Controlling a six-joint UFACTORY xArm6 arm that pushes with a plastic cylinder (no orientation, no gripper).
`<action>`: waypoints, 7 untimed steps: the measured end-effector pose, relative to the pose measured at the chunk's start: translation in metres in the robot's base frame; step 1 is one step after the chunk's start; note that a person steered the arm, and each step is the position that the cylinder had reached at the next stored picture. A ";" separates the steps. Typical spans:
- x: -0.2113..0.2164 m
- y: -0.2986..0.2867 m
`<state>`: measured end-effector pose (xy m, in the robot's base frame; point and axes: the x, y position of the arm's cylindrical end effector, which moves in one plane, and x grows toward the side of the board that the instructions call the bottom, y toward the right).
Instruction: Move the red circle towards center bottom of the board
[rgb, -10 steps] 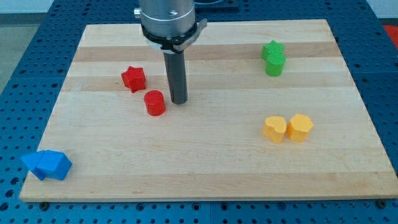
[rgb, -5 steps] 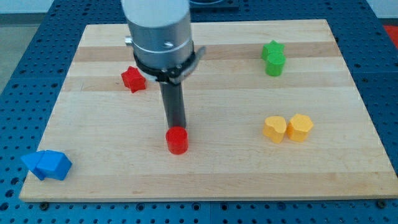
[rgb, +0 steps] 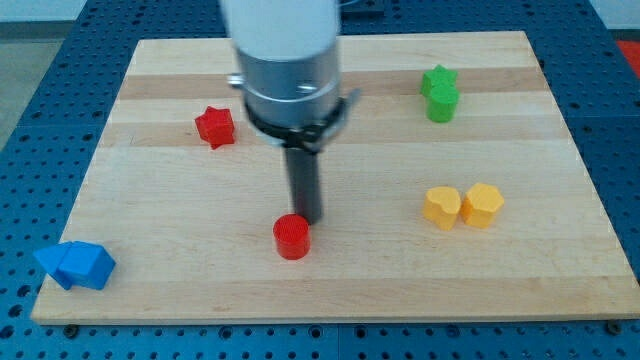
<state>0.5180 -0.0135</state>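
The red circle (rgb: 291, 237) is a short red cylinder standing on the wooden board (rgb: 330, 290), a little left of centre and near the view's bottom. My tip (rgb: 307, 219) is just above and to the right of the red circle, touching or nearly touching its upper right edge. The dark rod rises from there into the grey arm body, which hides part of the board's upper middle.
A red star (rgb: 215, 127) lies at the upper left. Two green blocks (rgb: 440, 93) sit touching at the upper right. Two yellow blocks (rgb: 462, 206) sit side by side at the right. Two blue blocks (rgb: 75, 265) rest at the bottom left corner.
The red circle was pushed from beside the red star down towards the view's bottom and slightly right. My tip followed it, then shifted to its upper right side.
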 end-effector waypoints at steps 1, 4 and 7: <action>0.014 0.019; -0.049 -0.036; 0.032 -0.017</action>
